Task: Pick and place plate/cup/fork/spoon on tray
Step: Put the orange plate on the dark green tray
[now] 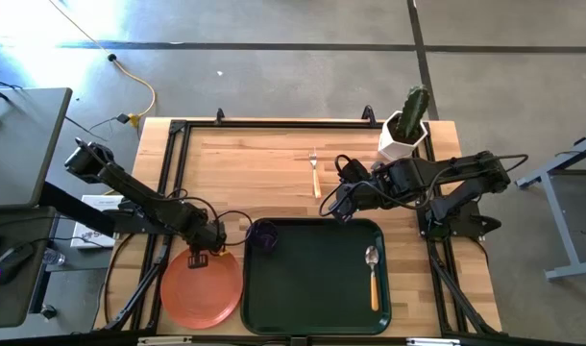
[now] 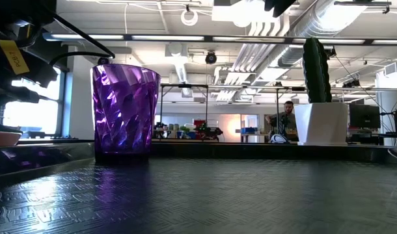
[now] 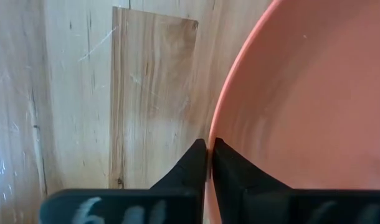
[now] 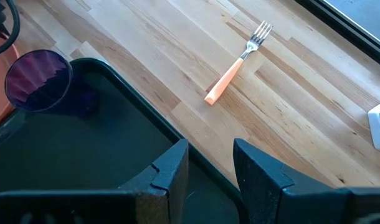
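Observation:
The orange-salmon plate (image 1: 202, 288) is left of the dark green tray (image 1: 312, 284). My left gripper (image 1: 199, 258) is shut on the plate's far rim. The purple cup (image 1: 264, 236) stands upright in the tray's far left corner, and it also shows in the low view (image 2: 123, 110). The spoon (image 1: 373, 274) lies on the tray's floor near its right side. The fork (image 1: 314, 173) lies flat on the table beyond the tray. My right gripper (image 1: 339, 210) is open and empty over the tray's far edge (image 4: 146, 121), with the fork (image 4: 237, 61) ahead of it. My left gripper (image 3: 209, 149) pinches the plate's far rim (image 3: 216, 124) between its two fingers, one on the inner side and one on the outer. The fingers come from above, pointing down. I cannot tell whether the plate is lifted off the wood.
A white angular pot with a cactus (image 1: 405, 130) stands at the table's far right corner. Bare wood lies between the fork and the tray. A black frame rail (image 1: 274, 122) runs along the table's far edge.

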`<act>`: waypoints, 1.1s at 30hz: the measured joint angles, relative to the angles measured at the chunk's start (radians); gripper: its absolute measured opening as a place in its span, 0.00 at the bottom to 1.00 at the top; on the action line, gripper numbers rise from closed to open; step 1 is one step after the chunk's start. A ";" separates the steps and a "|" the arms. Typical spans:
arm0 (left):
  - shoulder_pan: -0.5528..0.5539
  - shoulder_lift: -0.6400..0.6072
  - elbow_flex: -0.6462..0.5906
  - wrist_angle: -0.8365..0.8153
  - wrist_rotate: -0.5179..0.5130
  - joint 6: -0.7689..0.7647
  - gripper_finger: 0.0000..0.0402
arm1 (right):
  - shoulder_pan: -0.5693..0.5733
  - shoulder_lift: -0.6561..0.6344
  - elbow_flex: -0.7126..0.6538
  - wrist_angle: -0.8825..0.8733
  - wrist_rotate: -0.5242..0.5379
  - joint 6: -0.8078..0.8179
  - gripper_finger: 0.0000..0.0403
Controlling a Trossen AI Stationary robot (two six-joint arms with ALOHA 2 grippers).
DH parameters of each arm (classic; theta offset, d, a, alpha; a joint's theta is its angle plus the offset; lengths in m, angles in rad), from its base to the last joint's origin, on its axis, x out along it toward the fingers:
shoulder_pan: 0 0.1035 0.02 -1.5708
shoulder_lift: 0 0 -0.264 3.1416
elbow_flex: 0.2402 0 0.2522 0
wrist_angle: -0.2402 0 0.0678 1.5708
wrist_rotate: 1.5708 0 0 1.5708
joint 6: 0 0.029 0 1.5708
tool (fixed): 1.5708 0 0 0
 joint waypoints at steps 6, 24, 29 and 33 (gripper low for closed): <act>0.001 0.000 0.000 -0.002 0.006 0.024 0.01 | 0.000 0.000 0.000 0.000 0.000 0.007 0.29; 0.001 -0.119 -0.001 -0.104 -0.002 0.014 0.00 | 0.000 0.000 0.000 -0.002 0.000 0.050 0.29; 0.001 -0.169 0.006 -0.140 -0.014 0.006 0.00 | 0.000 0.000 0.000 -0.006 0.000 0.083 0.29; 0.001 -0.200 0.054 -0.199 -0.031 0.015 0.00 | 0.000 0.000 0.000 -0.006 0.001 0.107 0.29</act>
